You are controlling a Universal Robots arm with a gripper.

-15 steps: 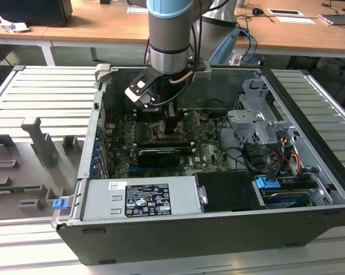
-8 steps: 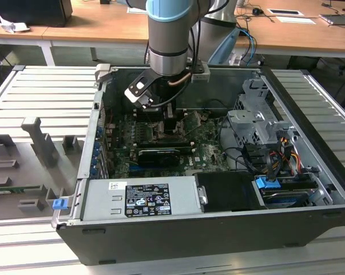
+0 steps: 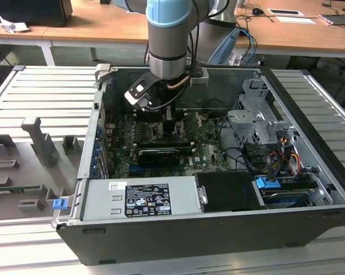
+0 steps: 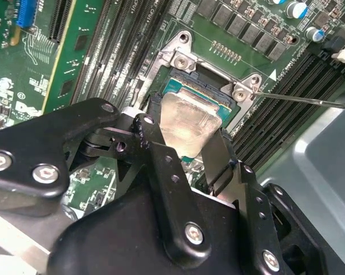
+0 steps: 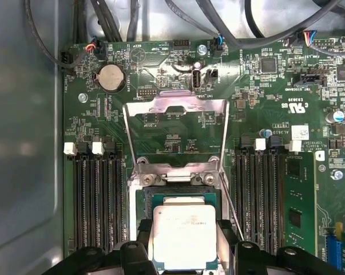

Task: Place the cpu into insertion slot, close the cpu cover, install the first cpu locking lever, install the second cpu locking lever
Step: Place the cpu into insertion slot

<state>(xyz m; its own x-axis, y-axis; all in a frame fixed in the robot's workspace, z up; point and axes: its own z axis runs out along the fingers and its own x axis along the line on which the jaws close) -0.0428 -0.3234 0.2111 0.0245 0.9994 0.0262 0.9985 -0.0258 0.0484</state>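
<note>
We see the gripper (image 4: pixel 186 137) clamped on the cpu (image 4: pixel 186 117) at the insertion slot (image 5: pixel 145 206), the computer case (image 3: pixel 218 229) on a ribbed table (image 3: pixel 40 97), wooden desks (image 3: pixel 103 26) behind.

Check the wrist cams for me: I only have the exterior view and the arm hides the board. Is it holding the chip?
Observer: Yes. In the second wrist view the fingers are shut on the chip, one on each side.
Operator: Where is it relative to the socket?
Observer: Right at the socket, lined up over its opening. I can't tell whether it is fully seated.
Operator: Cover?
Observer: In the first wrist view the cover is open, tipped back away from the socket.
</note>
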